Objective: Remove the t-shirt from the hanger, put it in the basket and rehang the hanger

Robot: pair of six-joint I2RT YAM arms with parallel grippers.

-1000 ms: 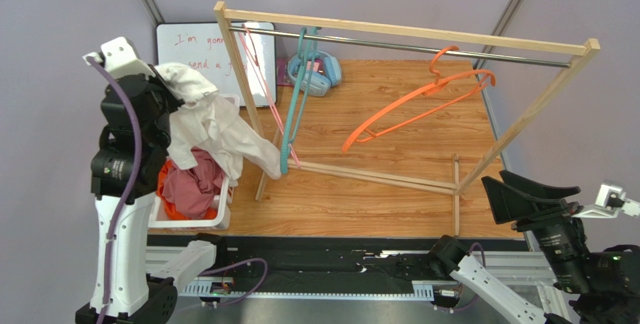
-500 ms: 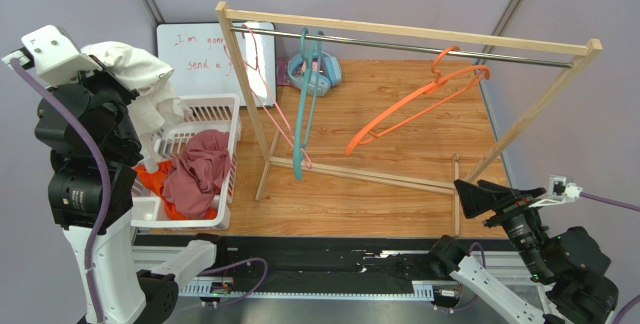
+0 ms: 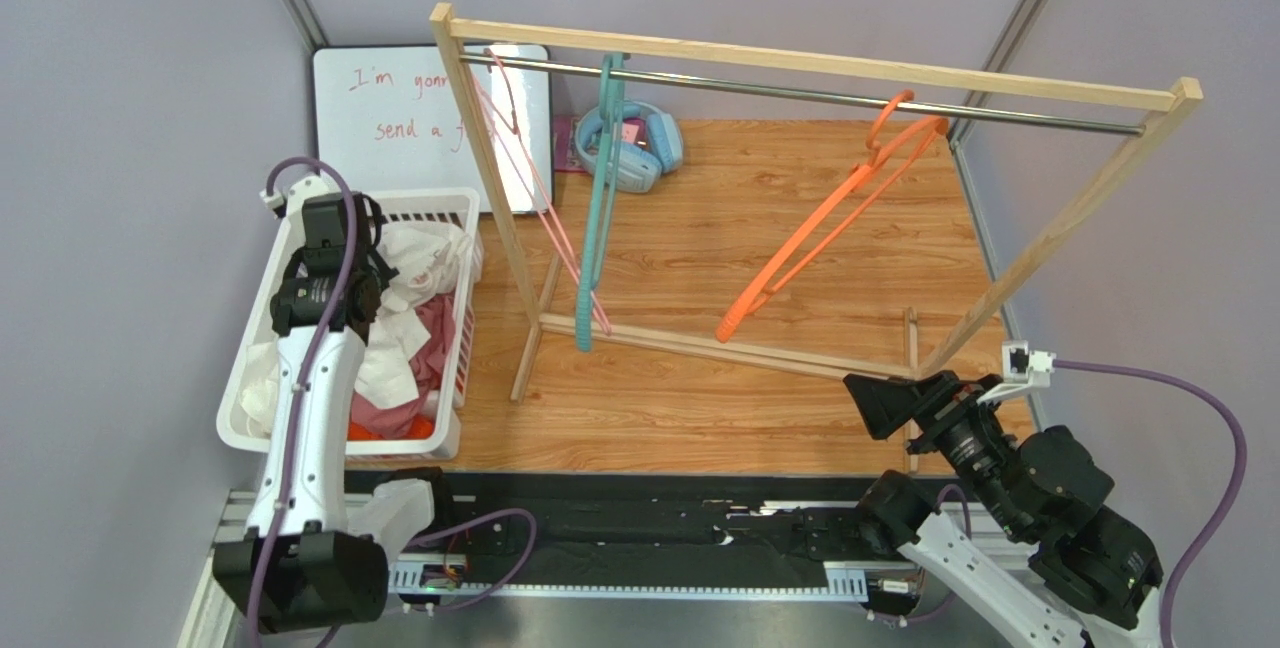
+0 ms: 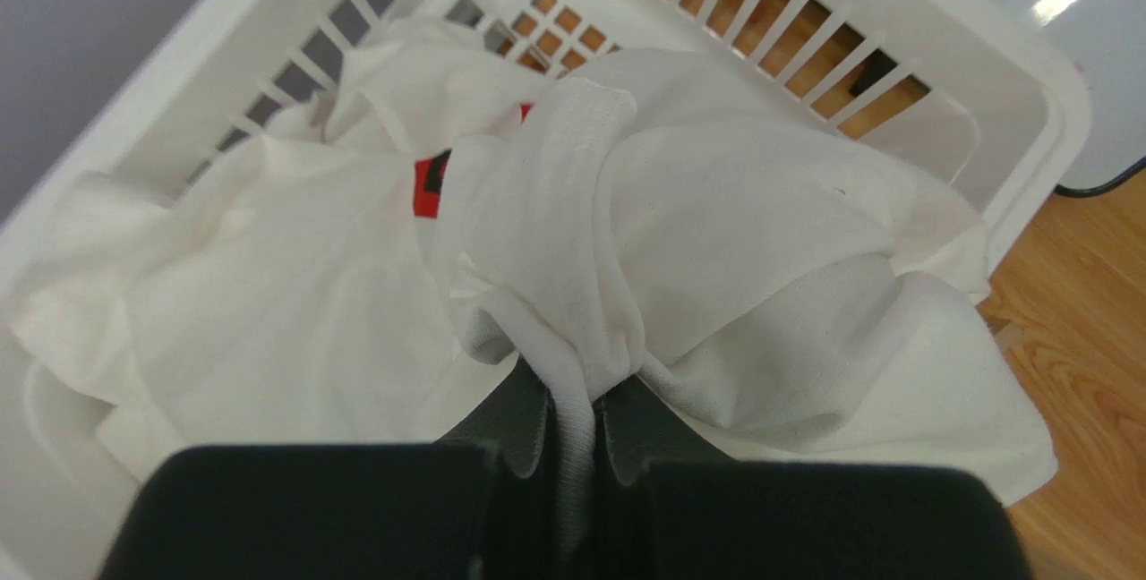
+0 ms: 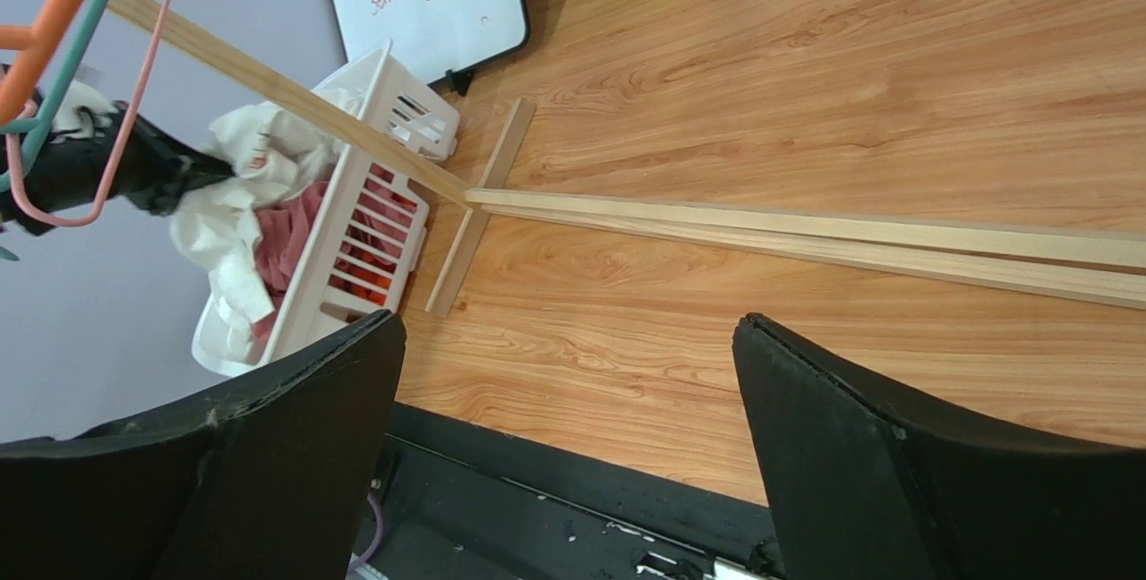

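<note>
The white t-shirt (image 3: 418, 261) lies bunched in the white laundry basket (image 3: 451, 200) at the left, off any hanger. My left gripper (image 4: 576, 406) points down into the basket and is shut on a rolled hem of the t-shirt (image 4: 700, 218). In the top view its fingers are buried in the cloth near the left gripper (image 3: 361, 303). Bare teal hanger (image 3: 598, 183), pink hanger (image 3: 541, 206) and orange hanger (image 3: 819, 228) hang on the rack's metal rail. My right gripper (image 3: 890, 401) hovers well above the table at the near right, open and holding nothing, its jaws wide apart over the wooden floor (image 5: 568, 322).
The wooden clothes rack (image 3: 842, 66) spans the table, with its foot bars (image 5: 807, 238) on the boards. Red and maroon clothes lie under the t-shirt in the basket (image 5: 357, 224). A whiteboard (image 3: 391, 108) and blue headphones (image 3: 643, 150) sit at the back.
My left arm came down from high on the left, carrying the t-shirt into the basket. My right arm moved left and lower. The orange hanger swung to a steeper angle.
</note>
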